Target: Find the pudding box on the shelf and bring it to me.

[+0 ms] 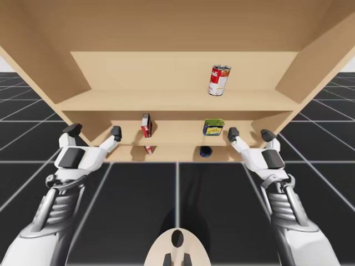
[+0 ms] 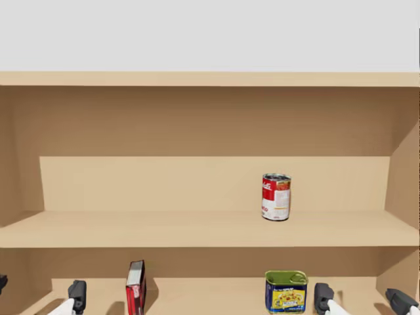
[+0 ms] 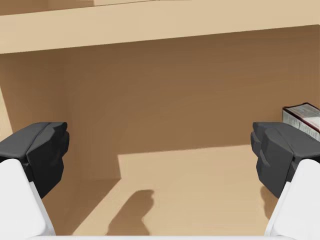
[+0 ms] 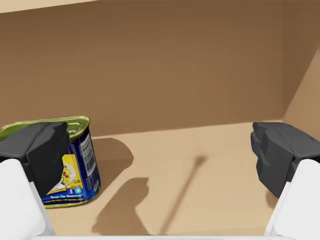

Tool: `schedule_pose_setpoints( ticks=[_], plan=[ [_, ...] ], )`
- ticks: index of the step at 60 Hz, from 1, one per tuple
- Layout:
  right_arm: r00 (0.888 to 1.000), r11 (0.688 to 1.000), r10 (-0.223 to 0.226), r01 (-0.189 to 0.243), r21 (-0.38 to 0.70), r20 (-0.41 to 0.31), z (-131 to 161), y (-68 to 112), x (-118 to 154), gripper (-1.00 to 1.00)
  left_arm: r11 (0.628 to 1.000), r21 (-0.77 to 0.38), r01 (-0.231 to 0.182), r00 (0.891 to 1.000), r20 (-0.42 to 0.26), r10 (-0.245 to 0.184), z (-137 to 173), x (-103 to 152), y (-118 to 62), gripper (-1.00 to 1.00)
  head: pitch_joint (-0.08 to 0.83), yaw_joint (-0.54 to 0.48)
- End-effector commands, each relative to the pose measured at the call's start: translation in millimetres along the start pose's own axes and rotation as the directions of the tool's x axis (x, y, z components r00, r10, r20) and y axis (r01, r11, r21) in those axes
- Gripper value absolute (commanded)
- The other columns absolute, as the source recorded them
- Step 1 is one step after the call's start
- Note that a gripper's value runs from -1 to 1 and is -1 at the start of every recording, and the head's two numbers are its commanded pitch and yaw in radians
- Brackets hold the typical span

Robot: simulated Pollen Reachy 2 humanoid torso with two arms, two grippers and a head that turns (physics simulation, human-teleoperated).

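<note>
Reaching into the lower level of the shelf (image 1: 166, 100), my left pincer (image 3: 160, 150) stands wide open, with nothing between its fingers but bare board and the back wall ahead. Just beyond its inner finger, a corner of a red and white box (image 3: 302, 117) peeks out. It is the only box on the shelf, so I judge it to be the pudding box. It stands upright on a narrow edge, a little deeper in than the fingertips and untouched.

My right pincer (image 4: 160, 150) is equally wide and empty. A blue and yellow tin (image 4: 65, 160) sits beside and partly behind its inner finger. Both pincers look readied for a grab, and the left one, nearer the box, seems the natural one to take it.

One level above, well apart from either pincer, stands a red and white can (image 2: 276, 196).

The finger hides most of the box from the wrist. From my head, the bottom of the box is cut off. Under the board's front edge, a red scrap (image 1: 150, 149) and a dark blob (image 1: 206, 151) are too small to identify.
</note>
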State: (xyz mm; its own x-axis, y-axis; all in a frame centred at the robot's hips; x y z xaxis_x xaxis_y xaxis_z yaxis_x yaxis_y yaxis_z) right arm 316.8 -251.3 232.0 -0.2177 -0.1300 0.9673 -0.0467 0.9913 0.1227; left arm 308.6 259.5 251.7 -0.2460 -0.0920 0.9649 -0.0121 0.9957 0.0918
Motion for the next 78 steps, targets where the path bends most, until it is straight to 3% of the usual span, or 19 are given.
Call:
schedule_pose_setpoints(
  ticks=[1, 7, 26, 34, 50, 54, 58, 59, 65, 69, 78],
  plan=[
    [1.0, 0.999, 0.004, -0.004, -0.045, 0.013, 2, 5.0, -3, -1.0, 1.0, -0.001, 0.002, 1.0, -0.008, -0.002, 0, -1, -1.0, -1.0, 0.004, -0.02],
    [1.0, 1.0, 0.008, -0.008, 0.009, -0.007, 1, 4.0, -3, -1.0, 1.0, 0.001, 0.001, 1.0, -0.011, -0.001, 0, -1, -0.6, -1.0, 0.029, -0.02],
    [0.999, 0.999, 0.036, -0.037, -0.01, -0.012, -1, 3.8, -4, -1.0, 1.0, -0.003, 0.003, 1.0, -0.014, -0.003, -1, -1, -0.2, -1.0, 0.229, 0.04],
    [0.999, 0.999, 0.038, -0.038, -0.008, -0.016, -1, 3.8, -4, -1.0, 1.0, -0.006, 0.008, 1.0, -0.015, -0.008, -1, -2, -0.6, -1.0, 0.307, 0.1],
    [0.998, 0.998, 0.057, -0.057, 0.002, -0.027, -1, 5.7, -7, -1.0, 1.0, -0.02, 0.007, 1.0, -0.018, -0.008, 0, -3, -3.0, -1.0, 0.377, 0.22],
    [0.998, 0.998, 0.064, -0.064, 0.002, -0.028, -1, 5.8, -7, -1.0, 0.999, -0.04, -0.003, 1.0, -0.026, 0.002, 1, -3, -8.0, -1.0, 0.383, 0.23],
    [0.997, 0.998, 0.065, -0.065, 0.002, -0.029, -1, 5.9, -8, -1.0, 0.995, -0.072, -0.064, 0.996, -0.064, 0.059, 3, 0, -16.7, -1.0, 0.383, 0.23],
    [0.997, 0.998, 0.068, -0.068, -0.001, -0.029, -2, 5.7, -8, -1.0, 0.99, -0.099, -0.105, 0.991, -0.099, 0.095, 6, 3, -23.0, -1.0, 0.382, 0.23],
    [0.997, 0.997, 0.071, -0.072, -0.007, -0.03, -2, 5.6, -8, -1.0, 0.986, -0.132, -0.104, 0.985, -0.154, 0.083, 18, 18, -48.6, -1.0, 0.38, 0.23],
    [0.997, 0.997, 0.074, -0.074, -0.008, -0.029, -2, 5.4, -8, -1.0, 0.978, -0.162, -0.134, 0.98, -0.17, 0.107, 23, 27, -62.4, -1.0, 0.383, 0.23],
    [0.997, 0.997, 0.078, -0.079, -0.007, -0.027, -2, 5.1, -9, -1.0, 0.969, -0.204, -0.137, 0.977, -0.192, 0.098, 22, 37, -86.6, -1.0, 0.374, 0.25]
  ],
)
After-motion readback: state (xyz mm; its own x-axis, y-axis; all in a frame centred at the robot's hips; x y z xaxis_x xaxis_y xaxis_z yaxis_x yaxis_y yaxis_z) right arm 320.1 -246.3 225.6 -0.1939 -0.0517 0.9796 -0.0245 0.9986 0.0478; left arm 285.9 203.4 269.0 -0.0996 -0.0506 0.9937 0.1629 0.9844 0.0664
